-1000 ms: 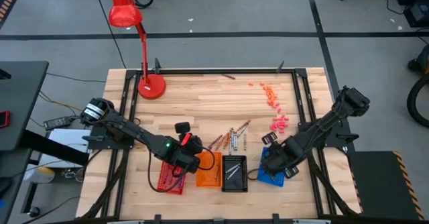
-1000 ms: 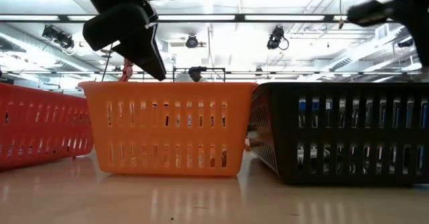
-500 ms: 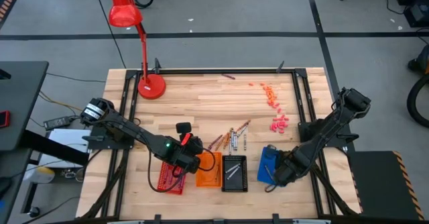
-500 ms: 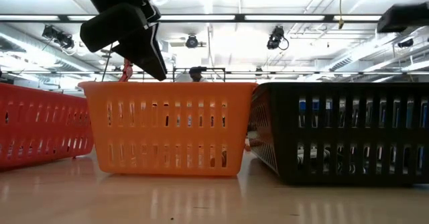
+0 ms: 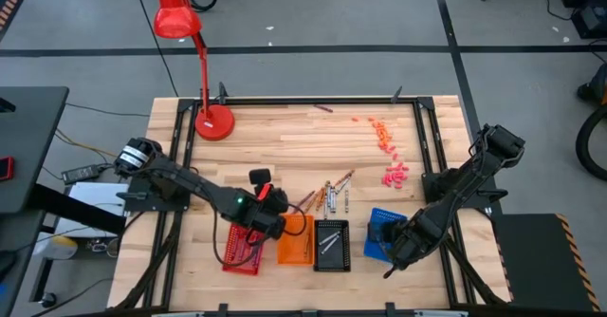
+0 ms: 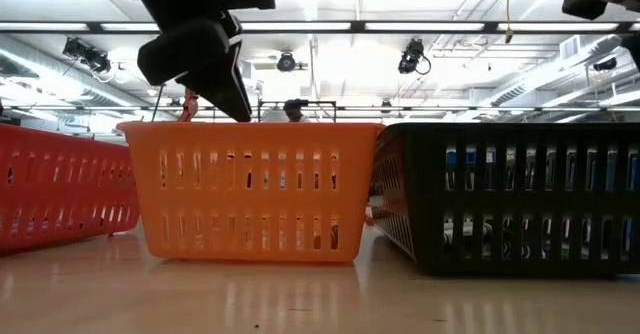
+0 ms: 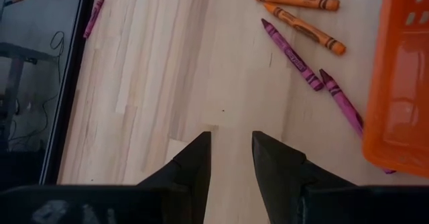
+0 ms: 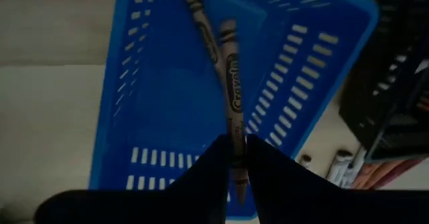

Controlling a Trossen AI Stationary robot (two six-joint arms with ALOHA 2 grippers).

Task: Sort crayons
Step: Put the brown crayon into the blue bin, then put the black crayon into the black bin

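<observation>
Several loose crayons [image 5: 327, 195] lie flat on the wood table beyond the trays; orange and purple ones show in the left wrist view [image 7: 301, 29]. My left gripper [image 5: 270, 201] [image 7: 230, 143] hovers open and empty over bare wood beside the orange tray [image 5: 296, 239], short of those crayons. My right gripper [image 5: 394, 246] [image 8: 232, 158] is shut on a crayon [image 8: 231, 83] over the blue tray [image 5: 382, 228], where another crayon [image 8: 200, 23] lies on the floor. My right gripper pinches one end of the crayon [image 8: 234, 140] between its two fingers. The crayon runs on ahead along the fingers, out over the blue tray's floor [image 8: 161, 103]. I cannot tell whether its far end touches the tray.
A red tray [image 5: 242, 251], the orange tray, a black tray [image 5: 331, 244] with crayons in it and the blue tray stand in a row near the front edge. Pink and orange bits [image 5: 391, 170] lie at the far right. A red lamp [image 5: 209, 118] stands at the far left.
My right gripper has turned and lowered over the blue tray, uncovering most of the tray. My left gripper has shifted a little toward the far right, uncovering more of the orange tray.
</observation>
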